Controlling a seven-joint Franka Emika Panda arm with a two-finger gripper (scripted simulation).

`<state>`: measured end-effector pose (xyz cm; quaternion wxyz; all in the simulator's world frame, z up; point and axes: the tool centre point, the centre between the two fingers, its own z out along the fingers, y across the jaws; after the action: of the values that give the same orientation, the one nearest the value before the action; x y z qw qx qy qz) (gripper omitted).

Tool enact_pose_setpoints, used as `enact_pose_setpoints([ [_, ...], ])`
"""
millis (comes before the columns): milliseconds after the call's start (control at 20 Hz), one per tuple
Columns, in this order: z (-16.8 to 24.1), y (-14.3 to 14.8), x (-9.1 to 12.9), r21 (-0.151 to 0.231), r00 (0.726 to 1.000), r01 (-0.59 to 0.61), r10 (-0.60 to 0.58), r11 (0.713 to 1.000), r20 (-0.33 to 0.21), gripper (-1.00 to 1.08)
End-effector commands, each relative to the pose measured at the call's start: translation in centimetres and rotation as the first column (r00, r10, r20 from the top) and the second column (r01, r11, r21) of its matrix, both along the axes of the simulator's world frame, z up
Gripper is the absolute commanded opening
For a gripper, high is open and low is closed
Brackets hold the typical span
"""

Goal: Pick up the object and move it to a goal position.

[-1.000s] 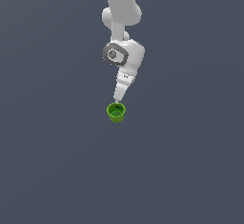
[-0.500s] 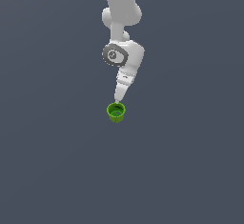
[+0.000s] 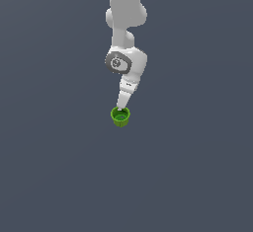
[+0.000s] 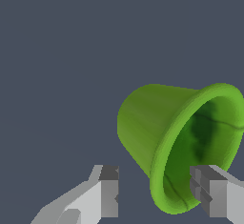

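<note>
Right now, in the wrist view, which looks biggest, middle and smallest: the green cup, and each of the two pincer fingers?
1. The green cup looks biggest by far, though it sits close to the camera.
2. and 3. The two fingers of the pincer look alike, and both are cut off at the picture's edge, so I won't rank them.

Not much of a room here, honestly. The whole backdrop point(image 3: 54, 176) is one flat slate blue-gray, same shade edge to edge in the exterior view, with no seams, corners or texture. Can't tell whether it's a floor, a wall or a tabletop. The wrist view has the same plain gray-blue surface point(image 4: 57, 51) filling everything, just very slightly uneven in tone. Lighting is soft and even, no cast shadows that I can make out.
</note>
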<state>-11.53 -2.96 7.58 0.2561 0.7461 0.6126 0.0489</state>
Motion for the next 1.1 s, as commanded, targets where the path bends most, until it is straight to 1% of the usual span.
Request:
enact_pose_setpoints([
  [0, -0.24, -0.07, 0.12, 0.0, 1.0, -0.001, 0.001, 1.0, 0.0, 0.28],
  [50, -0.26, -0.07, 0.13, 0.0, 1.0, -0.001, 0.001, 1.0, 0.0, 0.28],
  [100, -0.26, -0.07, 0.13, 0.0, 1.0, -0.001, 0.001, 1.0, 0.0, -1.0],
  [550, -0.26, -0.07, 0.13, 0.0, 1.0, -0.001, 0.001, 1.0, 0.0, -1.0],
  [1050, 0.69, 0.21, 0.37, 0.001, 1.0, -0.001, 0.001, 1.0, 0.004, -1.0],
])
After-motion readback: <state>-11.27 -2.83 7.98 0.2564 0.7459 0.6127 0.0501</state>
